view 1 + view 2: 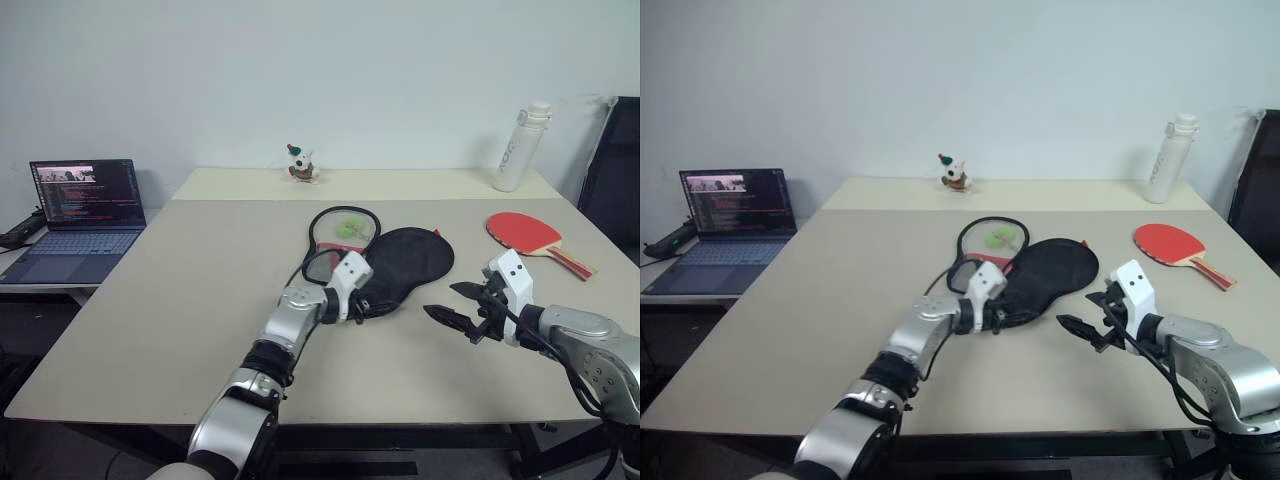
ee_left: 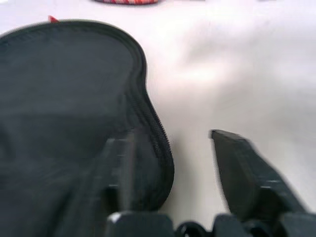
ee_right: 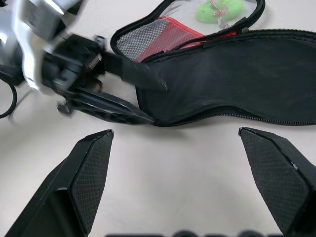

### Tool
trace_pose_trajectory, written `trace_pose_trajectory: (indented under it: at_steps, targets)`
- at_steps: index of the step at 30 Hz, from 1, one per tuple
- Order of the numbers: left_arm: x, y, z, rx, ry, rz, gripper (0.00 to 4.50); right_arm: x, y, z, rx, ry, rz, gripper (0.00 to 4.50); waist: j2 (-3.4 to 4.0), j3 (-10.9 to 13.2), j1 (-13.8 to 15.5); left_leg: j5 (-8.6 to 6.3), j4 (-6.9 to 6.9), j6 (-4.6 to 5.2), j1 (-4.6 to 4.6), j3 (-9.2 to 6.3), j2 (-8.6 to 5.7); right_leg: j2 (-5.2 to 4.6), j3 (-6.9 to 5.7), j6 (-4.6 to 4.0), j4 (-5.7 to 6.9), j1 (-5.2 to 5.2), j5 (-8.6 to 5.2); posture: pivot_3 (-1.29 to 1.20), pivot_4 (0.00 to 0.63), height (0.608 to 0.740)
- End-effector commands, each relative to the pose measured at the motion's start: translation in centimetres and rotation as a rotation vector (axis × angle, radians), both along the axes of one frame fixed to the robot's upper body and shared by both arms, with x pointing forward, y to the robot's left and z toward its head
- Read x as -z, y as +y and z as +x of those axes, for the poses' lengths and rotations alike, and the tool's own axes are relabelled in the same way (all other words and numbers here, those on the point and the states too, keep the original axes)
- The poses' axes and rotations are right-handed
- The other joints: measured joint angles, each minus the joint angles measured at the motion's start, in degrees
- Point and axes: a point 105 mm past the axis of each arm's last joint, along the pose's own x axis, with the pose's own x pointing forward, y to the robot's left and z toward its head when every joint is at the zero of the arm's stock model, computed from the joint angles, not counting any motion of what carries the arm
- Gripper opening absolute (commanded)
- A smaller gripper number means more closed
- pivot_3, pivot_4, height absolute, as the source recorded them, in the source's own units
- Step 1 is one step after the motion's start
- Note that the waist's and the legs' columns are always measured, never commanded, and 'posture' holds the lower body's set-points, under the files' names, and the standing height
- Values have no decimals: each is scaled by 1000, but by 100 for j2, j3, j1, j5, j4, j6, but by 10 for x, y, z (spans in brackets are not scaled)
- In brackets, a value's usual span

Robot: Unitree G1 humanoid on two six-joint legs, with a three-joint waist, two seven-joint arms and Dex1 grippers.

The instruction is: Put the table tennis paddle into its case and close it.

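Observation:
The case (image 1: pixel 412 260) lies unzipped mid-table, its black flap (image 3: pixel 237 79) partly folded over a red and mesh inner half (image 3: pixel 158 37) with a green item on it. My left gripper (image 1: pixel 372 304) is open at the case's narrow near end; one finger (image 2: pixel 118 168) lies over the black fabric and the other (image 2: pixel 247 173) stands beside the zip edge. To the right of that end and a little nearer to me, my right gripper (image 1: pixel 442 300) hangs open above the table with nothing in it. The table tennis paddle (image 1: pixel 525 232) lies red face up at the far right, handle pointing right.
A white bottle (image 1: pixel 522 147) stands at the back right and a small toy figure (image 1: pixel 301 165) at the back middle. A laptop (image 1: pixel 85 215) sits on a lower stand to the left. A black chair (image 1: pixel 615 170) is off the right edge. A black cable loops from my left arm.

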Motion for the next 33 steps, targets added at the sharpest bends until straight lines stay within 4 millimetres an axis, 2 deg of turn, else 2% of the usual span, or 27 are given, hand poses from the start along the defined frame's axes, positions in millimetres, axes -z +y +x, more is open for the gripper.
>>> trace_pose_trajectory:
  at_steps: [1, 3, 9, 14, 18, 24, 29, 33]
  targets:
    - [-39, 23, -7, 24, -61, -121, 3146, -8, 0, 8, 36, -37, 17, 4500, 0, 0, -5, 0, 0, 0, 1, -2, 1, 0, 1, -3, 1, 0, 2, 0, 150, 740]
    - [-45, 37, -9, 14, -70, -130, 3146, -6, 1, 13, 56, -21, 30, 4500, 0, 0, 3, 0, 0, 0, 2, -2, 2, 0, 2, -4, 1, 0, 2, 0, 150, 740]
    - [-54, 90, -4, -150, -123, -85, 3146, 8, 2, 47, 245, 94, 91, 4500, 1, -1, -3, 1, 1, 1, 6, -5, 3, 0, 15, -19, 2, 0, 11, 0, 150, 740]
    - [-53, 112, -9, -209, -134, -59, 3146, 22, 15, 65, 304, 170, 152, 4500, 2, -1, 9, 1, -4, 1, 3, -5, 5, 0, 16, -23, 2, -6, 13, 0, 150, 740]
    - [-50, 119, -14, -231, -133, -45, 3146, 37, 28, 73, 321, 225, 179, 4500, 2, -1, 13, 1, -3, 1, 0, -3, 5, -2, 21, -23, 0, -9, 13, 0, 150, 740]
    - [-48, 119, -16, -248, -129, -41, 3146, 46, 54, 83, 282, 218, 188, 4500, 2, -1, -2, 1, -3, 1, 1, 1, 2, 0, 23, -25, 10, -17, 14, 0, 150, 740]
    - [-48, 118, -18, -249, -126, -40, 3146, 41, 73, 94, 248, 173, 206, 4500, 2, -1, -41, 1, -4, 1, 4, 11, 4, 14, 30, -33, 14, -26, 20, 0, 150, 740]
    - [-48, 117, -19, -246, -126, -40, 3167, 35, 84, 98, 236, 169, 241, 3541, 2, -1, -61, 1, -4, 0, 0, 13, 7, 18, 32, -36, 18, -34, 21, 0, 150, 740]
